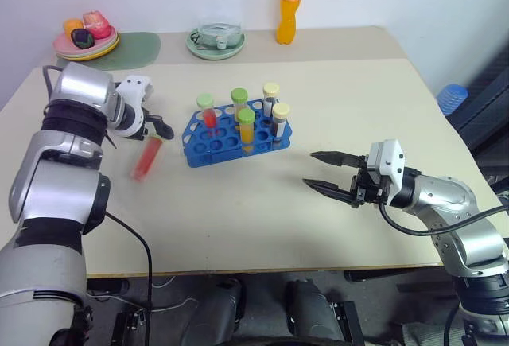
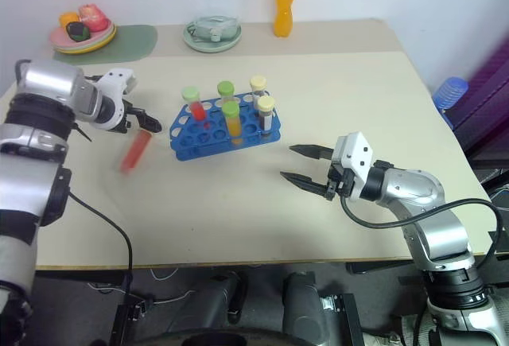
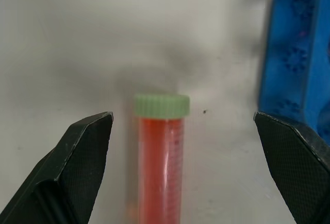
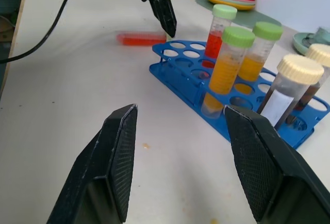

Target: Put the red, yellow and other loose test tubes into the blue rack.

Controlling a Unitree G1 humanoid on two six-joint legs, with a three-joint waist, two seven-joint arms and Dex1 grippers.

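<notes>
One loose red test tube (image 1: pixel 146 158) was seen lying flat on the table (image 1: pixel 238 219), between the table's left edge and the blue rack (image 1: pixel 236 135), near the rack's left end but apart from it. In the left wrist view its green cap (image 3: pixel 162 105) was shown pointing away from the camera, the tube body lying on the bare surface midway between the two black fingers (image 3: pixel 82 152).

The left gripper (image 1: pixel 159 130) was held just above the tube, angled downward, its jaws spread most of the way, with nothing clasped and neither finger touching the tube.

The blue rack was found standing near the middle of the table, somewhat toward the far edge. Five capped tubes were counted upright in its holes: a red one with a green cap (image 1: pixel 207 111), two orange-yellow ones with green caps (image 1: pixel 246 126), and two dark ones with cream caps (image 1: pixel 279 121).

The right gripper (image 1: pixel 324 173) was held over the near-right part of the table, well apart from the rack, pointed level toward it. Its jaws stood partly apart and empty.

An orange bottle (image 1: pixel 289 4), a pale-green dish (image 1: pixel 215 41) and a plate of fruit (image 1: pixel 86 36) were noted along the far edge.
</notes>
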